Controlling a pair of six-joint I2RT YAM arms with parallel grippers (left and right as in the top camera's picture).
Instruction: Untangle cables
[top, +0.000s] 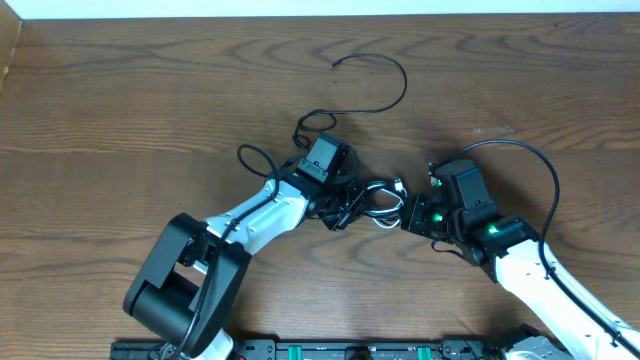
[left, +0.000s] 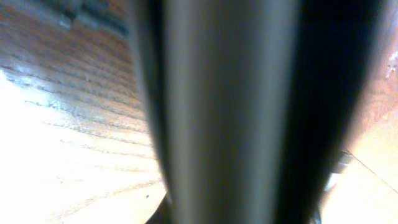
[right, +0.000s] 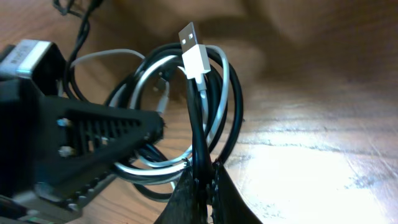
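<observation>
Overhead: both arms meet near the middle of the wooden tabletop (top: 120, 110). Between them sits the tangle of cables (top: 372, 195), a small knot of black loops with one pale strand. The left end effector (top: 348, 203) comes in from the left side of the knot and the right end effector (top: 408, 212) from the right. Both are in contact with it. A loose black cable (top: 403, 83) lies apart from the knot, toward the far edge, in one open curve. Its lower end runs down beside the left wrist.

Right wrist: the right end effector (right: 202, 183) is closed, fingers pressed together on black strands of the tangle that rise straight out of the pinch. The white cable (right: 202, 84) loops through the black coils. Its USB plug (right: 189, 37) stands upright at the top of the bundle, metal end up. The left end effector (right: 152, 124) shows as a black wedge entering from the left, jaws together, tip pushed into the coils against the white strand (whether it actually pinches a strand there I cannot tell, since the coils hide the tip).

Left wrist: the view is about half blocked by a blurred grey-and-dark band very close to the lens, with wood grain showing at either side. Neither fingers nor cables can be made out here.
</observation>
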